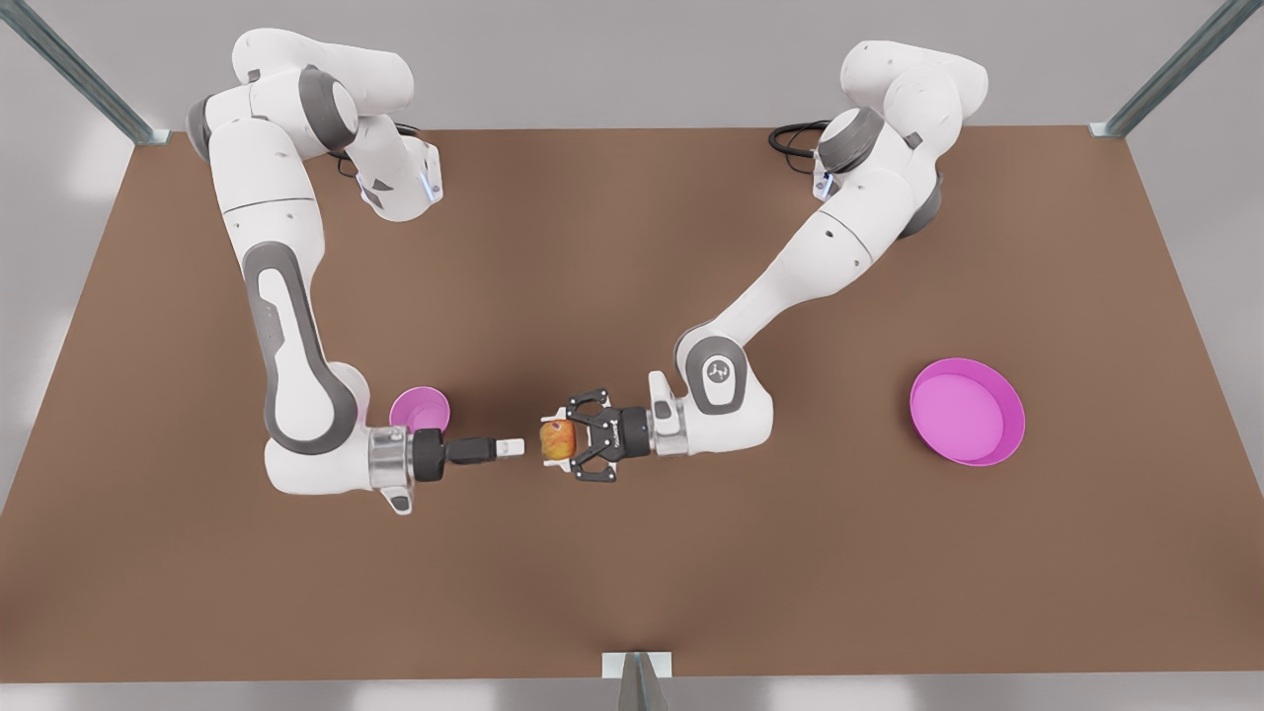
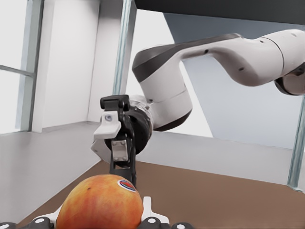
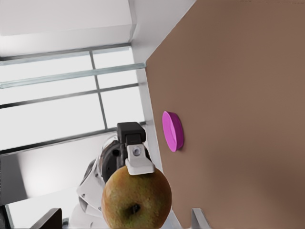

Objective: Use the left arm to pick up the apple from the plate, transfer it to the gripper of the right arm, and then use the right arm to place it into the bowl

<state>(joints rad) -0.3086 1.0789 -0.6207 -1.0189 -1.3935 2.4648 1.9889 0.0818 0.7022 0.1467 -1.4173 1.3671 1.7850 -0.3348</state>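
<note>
Up against the left wrist camera the apple (image 2: 101, 202) is sitting red and orange, a small sticker on its skin, with the white tips of the left gripper's fingers (image 2: 147, 209) pressing in beside it. From the right wrist camera the same apple (image 3: 136, 198) is looking greener and is showing a dark dimple — a side the other views are not giving.

Seen from the front, the apple (image 1: 558, 439) is hanging above the middle of the brown table (image 1: 632, 553), clamped in the left gripper (image 1: 555, 441), whose black linkage fingers are spreading wide around it. That arm is reaching in from the front view's right. The right gripper (image 1: 515, 447) is pointing at the apple from the front view's left, its tip just beside the fruit with a narrow gap showing between them. Its fingers are lying edge-on from the front; they are probably standing apart, since two tips (image 3: 198, 218) are framing the apple at either side in the right wrist view, but I cannot tell for certain.

Across the table, the plate (image 1: 968, 412) is lying flat, well apart from both grippers, toward the front view's right — the right wrist view is catching it edge-on (image 3: 172, 130). Near the right arm's (image 1: 296, 395) wrist, the bowl (image 1: 421, 408) is standing partly hidden behind it.
</note>
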